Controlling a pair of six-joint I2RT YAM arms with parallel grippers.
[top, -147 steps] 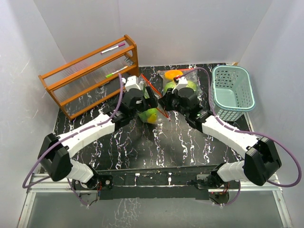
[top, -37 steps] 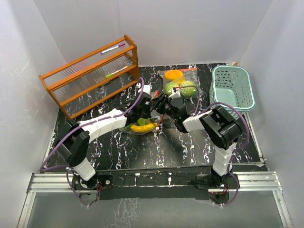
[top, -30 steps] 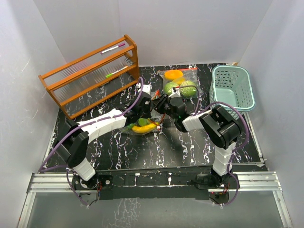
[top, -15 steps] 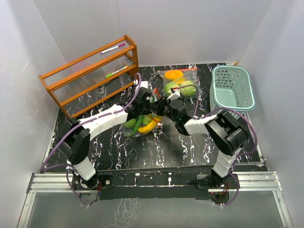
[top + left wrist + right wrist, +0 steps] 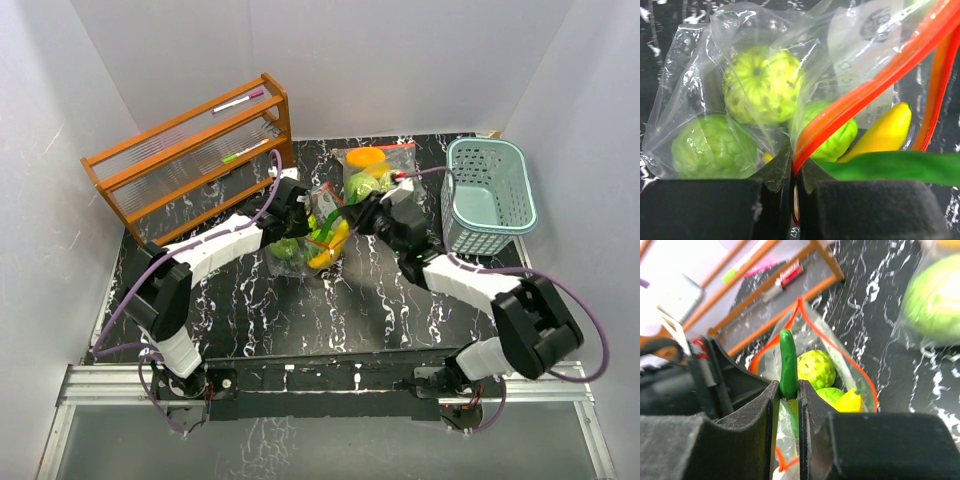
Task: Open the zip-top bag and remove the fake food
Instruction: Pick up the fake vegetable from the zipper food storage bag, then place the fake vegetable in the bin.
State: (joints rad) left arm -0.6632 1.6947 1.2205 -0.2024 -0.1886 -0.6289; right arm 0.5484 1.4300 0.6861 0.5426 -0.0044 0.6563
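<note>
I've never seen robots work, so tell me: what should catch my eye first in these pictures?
Mid-table sits a clear zip-top bag of bright green and yellow toy food. The left gripper pinches its orange zip strip, while the right gripper holds a long green piece at the bag's mouth. A pale-teal basket stands at the right.

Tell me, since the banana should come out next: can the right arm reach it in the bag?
Probably not yet: the right pincer is shut on a long green piece at the zip-top bag mouth; the banana beyond looks uncovered.
</note>
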